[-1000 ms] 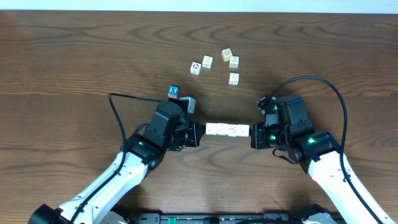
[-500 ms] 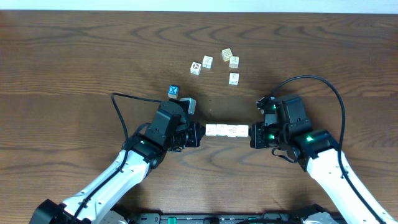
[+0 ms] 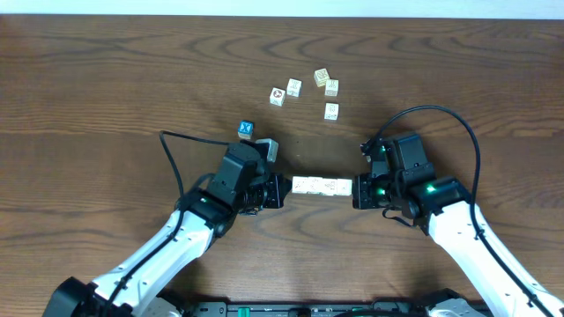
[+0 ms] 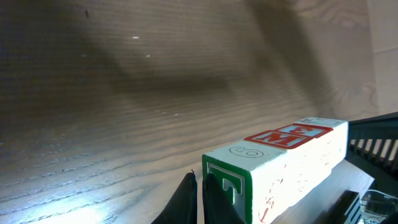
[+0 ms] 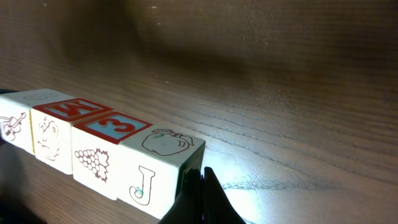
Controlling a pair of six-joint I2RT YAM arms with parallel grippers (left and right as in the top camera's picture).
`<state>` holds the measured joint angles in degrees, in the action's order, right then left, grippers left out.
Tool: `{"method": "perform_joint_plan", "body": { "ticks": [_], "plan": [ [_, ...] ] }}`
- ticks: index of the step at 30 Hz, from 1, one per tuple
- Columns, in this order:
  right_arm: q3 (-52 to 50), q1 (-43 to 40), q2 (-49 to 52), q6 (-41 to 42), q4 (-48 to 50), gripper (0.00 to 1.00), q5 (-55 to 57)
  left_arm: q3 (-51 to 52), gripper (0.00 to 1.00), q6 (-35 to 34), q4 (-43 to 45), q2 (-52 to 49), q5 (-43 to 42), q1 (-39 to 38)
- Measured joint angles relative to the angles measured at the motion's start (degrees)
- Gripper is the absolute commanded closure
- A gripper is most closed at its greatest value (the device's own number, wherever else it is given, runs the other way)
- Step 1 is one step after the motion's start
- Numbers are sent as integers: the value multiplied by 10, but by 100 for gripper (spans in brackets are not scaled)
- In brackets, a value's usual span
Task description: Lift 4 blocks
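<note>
A row of four cream blocks (image 3: 322, 186) is squeezed end to end between my two grippers. My left gripper (image 3: 284, 190) is shut, and its closed fingertips press the row's left end. My right gripper (image 3: 356, 191) is shut too and presses the right end. The left wrist view shows the closed left gripper (image 4: 199, 186) beside the green-framed end face of the blocks (image 4: 280, 168). The right wrist view has the right gripper (image 5: 202, 177) against the end cube of the blocks (image 5: 93, 146), marked J. The row's shadow lies apart from it on the wood, so it seems to hang well above the table.
A blue-faced cube (image 3: 246, 129) sits behind my left wrist. Several loose cream cubes (image 3: 293, 86) lie scattered at the back centre. Black cables loop beside both arms.
The row stays pinched between both shut grippers and has barely shifted. My right arm has swung slightly to the left.
</note>
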<state>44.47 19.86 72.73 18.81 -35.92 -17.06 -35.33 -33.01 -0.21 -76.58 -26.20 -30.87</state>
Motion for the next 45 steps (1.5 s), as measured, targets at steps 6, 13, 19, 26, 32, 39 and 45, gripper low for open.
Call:
{"method": "perform_joint_plan", "body": {
  "ticks": [6, 13, 19, 26, 32, 39, 45],
  "plan": [
    [0, 0, 9, 0, 8, 99, 0, 0, 93, 0, 0, -8, 0, 0],
    [0, 0, 31, -2, 15, 99, 4, 0, 93, 0, 0, -8, 0, 0],
    [0, 0, 38, -2, 24, 99, 5, 0, 92, 0, 0, -8, 0, 0],
    [0, 0, 38, -2, 27, 99, 6, 0, 93, 0, 0, -17, 0, 0],
    [0, 0, 38, -2, 28, 99, 3, 0, 93, 0, 0, -38, 0, -1],
    [1, 2, 42, -2, 28, 99, 2, 0, 92, 1, 0, -48, 0, -1],
    [1, 2, 72, -2, 30, 99, 3, 0, 93, 2, 0, -48, 0, -1]
  ]
}}
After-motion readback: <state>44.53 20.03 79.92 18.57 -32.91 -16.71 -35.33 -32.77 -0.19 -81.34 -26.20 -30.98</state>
